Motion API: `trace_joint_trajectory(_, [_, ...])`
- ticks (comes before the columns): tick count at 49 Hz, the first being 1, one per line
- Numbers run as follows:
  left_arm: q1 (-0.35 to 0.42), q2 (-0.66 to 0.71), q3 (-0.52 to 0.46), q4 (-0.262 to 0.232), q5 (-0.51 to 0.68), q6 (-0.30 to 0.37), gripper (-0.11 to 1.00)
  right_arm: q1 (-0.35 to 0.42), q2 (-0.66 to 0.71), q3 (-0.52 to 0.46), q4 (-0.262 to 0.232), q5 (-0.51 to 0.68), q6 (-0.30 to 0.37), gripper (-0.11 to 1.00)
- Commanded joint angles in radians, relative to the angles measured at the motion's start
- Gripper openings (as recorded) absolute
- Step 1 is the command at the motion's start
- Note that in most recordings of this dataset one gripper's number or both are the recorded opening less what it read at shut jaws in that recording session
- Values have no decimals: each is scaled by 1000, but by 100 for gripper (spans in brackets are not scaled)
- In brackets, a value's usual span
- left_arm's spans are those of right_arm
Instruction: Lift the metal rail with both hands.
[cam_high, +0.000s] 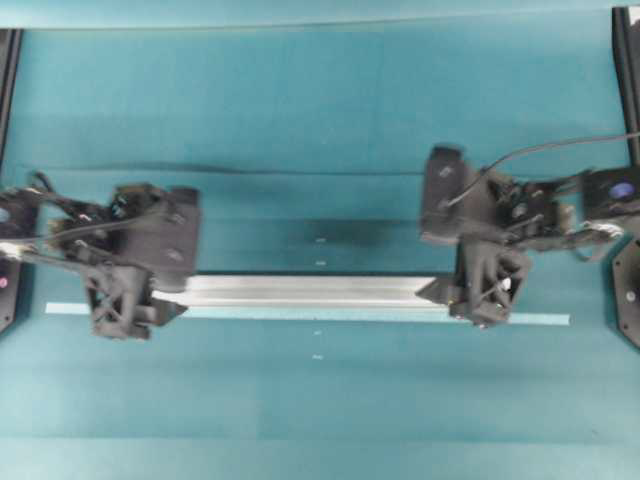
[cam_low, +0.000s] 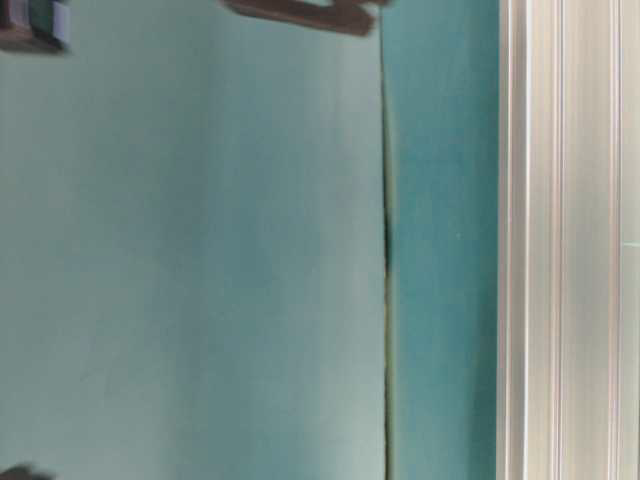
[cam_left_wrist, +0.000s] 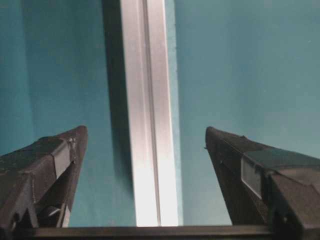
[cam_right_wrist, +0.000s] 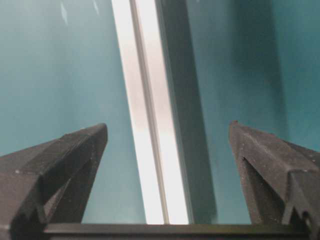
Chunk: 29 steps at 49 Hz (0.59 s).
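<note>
The metal rail (cam_high: 310, 290) lies lengthwise across the teal table, silver with a groove down its middle. My left gripper (cam_high: 130, 297) hangs over its left end and my right gripper (cam_high: 485, 288) over its right end. In the left wrist view the rail (cam_left_wrist: 150, 125) runs between the wide-apart fingers of the left gripper (cam_left_wrist: 145, 130), touching neither. In the right wrist view the rail (cam_right_wrist: 145, 125) likewise passes between the spread fingers of the right gripper (cam_right_wrist: 168, 126), with teal gaps on both sides. Both grippers are open and hold nothing. The table-level view shows sharp, ridged silver metal down its right side.
A thin pale tape strip (cam_high: 520, 319) lies just in front of the rail, sticking out past both its ends. Black frame posts (cam_high: 628, 60) stand at the table's far corners. A seam in the table cover (cam_high: 250, 168) runs behind the arms.
</note>
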Motion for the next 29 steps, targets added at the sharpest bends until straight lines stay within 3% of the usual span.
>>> trace_joint_trajectory(1, [2, -60, 0, 3, -15, -2, 94, -6, -43, 6, -2, -34, 0, 98])
trace_joint_trajectory(29, [40, -328, 101, 5, -181, -8, 93, -23, -301, 155, -2, -245, 0, 98])
